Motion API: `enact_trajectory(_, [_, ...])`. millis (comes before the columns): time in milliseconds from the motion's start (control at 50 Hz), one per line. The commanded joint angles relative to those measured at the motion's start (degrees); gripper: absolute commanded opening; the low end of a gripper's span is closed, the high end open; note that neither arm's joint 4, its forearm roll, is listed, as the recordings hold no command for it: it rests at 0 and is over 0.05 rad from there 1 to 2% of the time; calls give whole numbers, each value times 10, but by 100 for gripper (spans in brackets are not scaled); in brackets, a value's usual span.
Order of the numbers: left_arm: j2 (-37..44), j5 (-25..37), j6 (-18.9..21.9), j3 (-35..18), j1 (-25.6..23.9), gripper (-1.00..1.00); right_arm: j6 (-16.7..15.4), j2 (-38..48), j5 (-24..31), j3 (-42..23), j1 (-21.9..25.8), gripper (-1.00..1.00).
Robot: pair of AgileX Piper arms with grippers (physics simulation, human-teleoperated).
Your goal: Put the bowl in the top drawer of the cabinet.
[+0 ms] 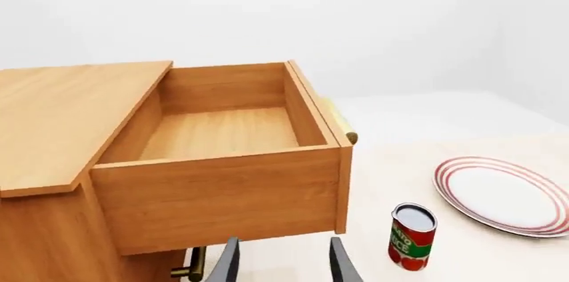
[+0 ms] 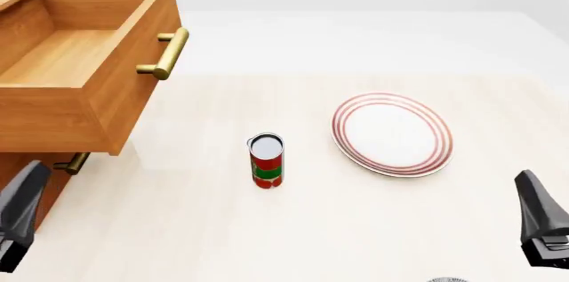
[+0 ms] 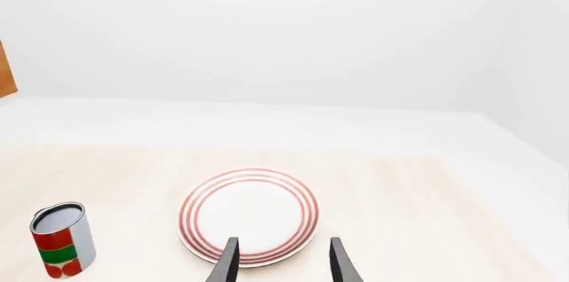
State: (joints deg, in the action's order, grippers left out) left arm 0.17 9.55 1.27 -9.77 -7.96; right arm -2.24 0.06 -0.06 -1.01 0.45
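Left gripper (image 1: 282,262) and right gripper (image 3: 282,259) both stand released, jaws apart around nothing. The top drawer (image 2: 84,79) is pulled out of the cabinet (image 1: 53,122) at upper left of the front view. A sliver of the bowl (image 2: 447,280) shows at the bottom edge; a can (image 2: 266,161) and plate (image 2: 392,133) sit mid-table.

Bright, even, diffuse light fills all three views. Everything looks sharp, without blur, glare or edge distortion. Only faint soft shadows sit under the red-and-green tin can (image 2: 266,161) on the pale wooden tabletop (image 2: 266,235).

Matt orange-brown wood cabinet (image 2: 26,162), brass handle (image 2: 167,53), glossy plate (image 2: 392,133), pale table (image 2: 266,235).
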Motion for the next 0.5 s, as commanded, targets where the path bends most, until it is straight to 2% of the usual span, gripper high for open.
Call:
enact_trajectory(20, [0, 59, 8, -66, -45, 100, -2, 0, 0, -1, 0, 100])
enact_trajectory(220, [39, 52, 19, -92, -83, 100, -2, 0, 0, -1, 0, 100])
enact_trajectory(500, [82, 45, -28, -146, -170, 100, -2, 0, 0, -1, 0, 100])
